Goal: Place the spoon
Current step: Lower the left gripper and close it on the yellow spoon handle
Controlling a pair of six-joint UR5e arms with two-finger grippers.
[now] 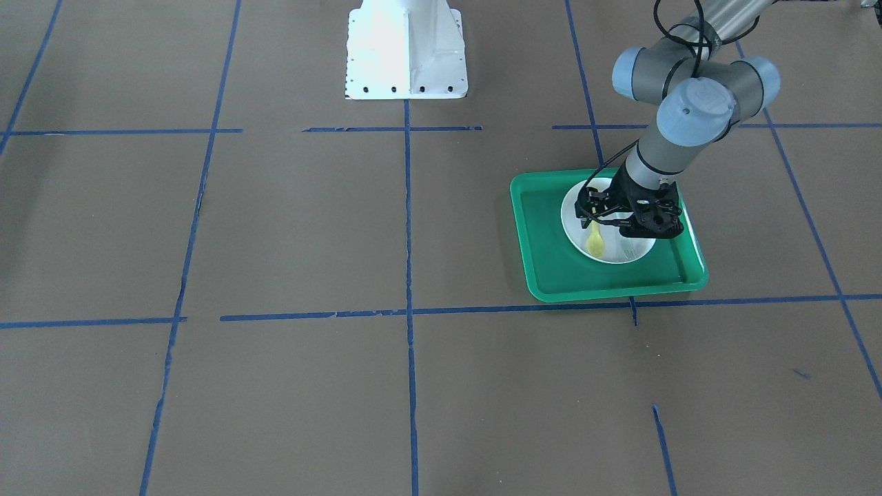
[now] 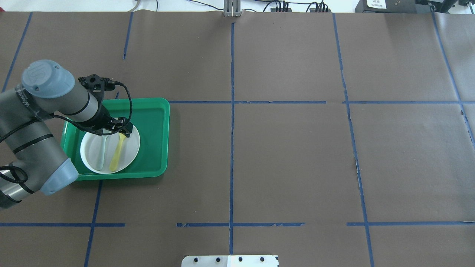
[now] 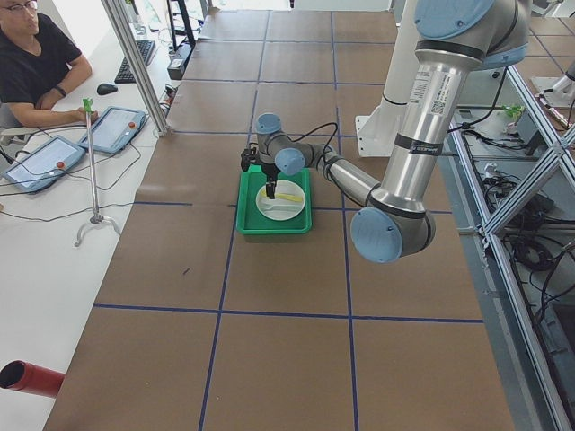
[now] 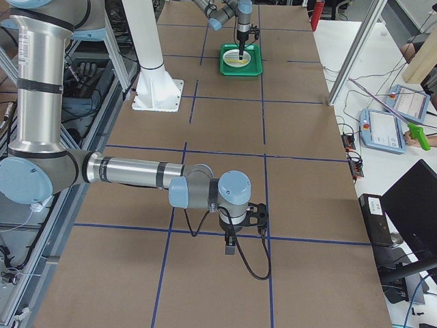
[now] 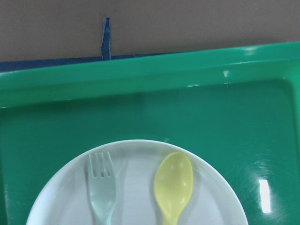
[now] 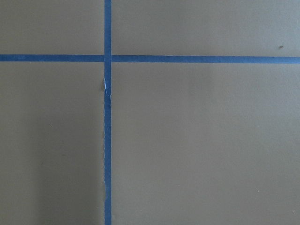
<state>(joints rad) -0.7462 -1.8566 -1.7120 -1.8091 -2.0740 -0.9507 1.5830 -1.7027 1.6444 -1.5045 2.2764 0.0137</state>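
Observation:
The yellow spoon [image 1: 595,241] lies on the white plate [image 1: 577,231] inside the green tray [image 1: 606,279], bowl towards the tray's far rim. It also shows in the overhead view [image 2: 117,154] and the left wrist view [image 5: 174,180]. A pale grey-green fork [image 5: 102,187] lies beside it on the plate. My left gripper [image 1: 594,215] hovers above the plate over the spoon, appears open, and holds nothing. My right gripper [image 4: 230,249] hangs low over bare table far from the tray; I cannot tell whether it is open or shut.
The tray [image 2: 154,137] sits on the brown table at my left, marked with blue tape lines. The white robot base plate [image 1: 405,48] stands at the table's middle edge. An operator [image 3: 36,54] sits beyond the table's far side.

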